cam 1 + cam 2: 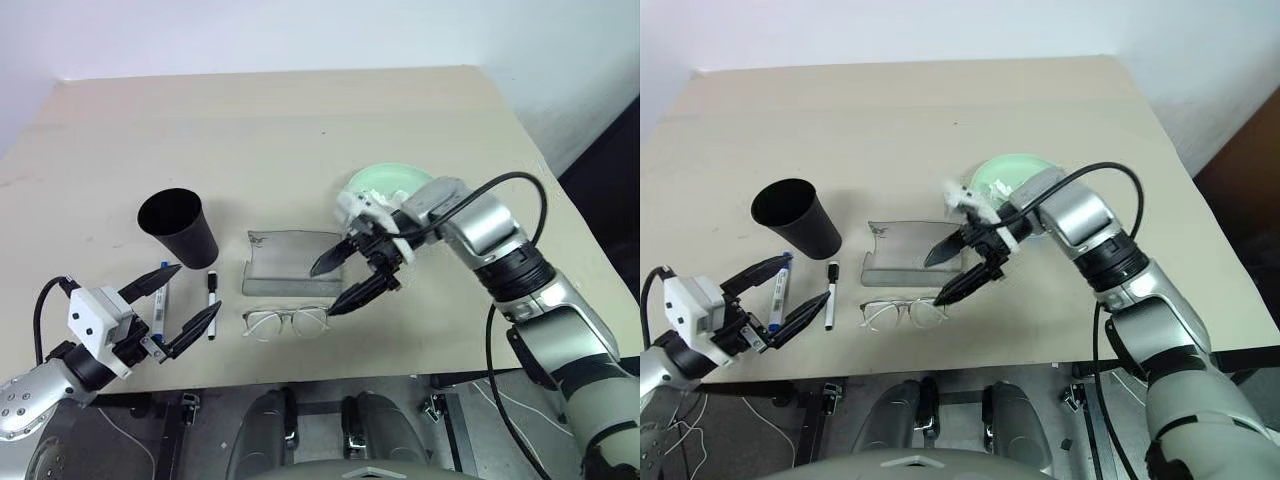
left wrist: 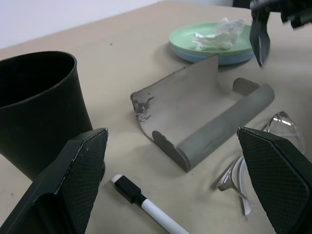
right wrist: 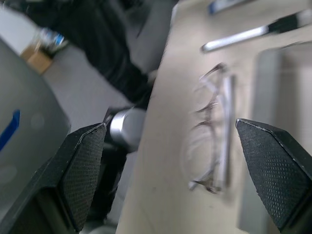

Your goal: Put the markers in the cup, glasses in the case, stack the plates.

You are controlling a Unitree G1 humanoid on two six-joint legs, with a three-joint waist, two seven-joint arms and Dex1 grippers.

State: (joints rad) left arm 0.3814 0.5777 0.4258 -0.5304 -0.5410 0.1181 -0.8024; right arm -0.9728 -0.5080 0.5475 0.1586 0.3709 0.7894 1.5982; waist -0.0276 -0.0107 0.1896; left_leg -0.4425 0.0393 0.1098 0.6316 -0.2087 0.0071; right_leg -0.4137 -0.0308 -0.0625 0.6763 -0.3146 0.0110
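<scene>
Cup [image 1: 180,226]: black, upright on the surface [image 1: 280,130], at about 9 o'clock from the case. What can be seen of its inside in the left wrist view is dark and holds nothing; the bottom is hidden.

Markers: both lie on the surface outside the cup, at about 6 o'clock from it. The blue-capped marker [image 1: 162,297] is just under the left gripper's fingers; the black-capped marker [image 1: 211,300] lies beside it, toward the case.

Case [image 1: 290,262]: grey, open, lid tilted up and back, trough facing up. Nothing lies in it.

Glasses [image 1: 286,321]: on the surface just at 6 o'clock from the case, outside it, lenses toward the near edge.

Plates [image 1: 385,183]: stacked at about 2 o'clock from the case, the green one on top of the blue, whose rim shows underneath in the left wrist view. A crumpled clear wrapper [image 2: 217,35] lies in the top plate.

Left gripper [image 1: 180,306]: released, fingers spread wide and holding nothing, near the front edge at about 7 o'clock from the cup, above the blue-capped marker.

Right gripper [image 1: 340,280]: released, fingers apart and holding nothing, over the case's right end and pointing back toward the glasses, one fingertip near the glasses' right corner; I cannot tell if it touches.
</scene>
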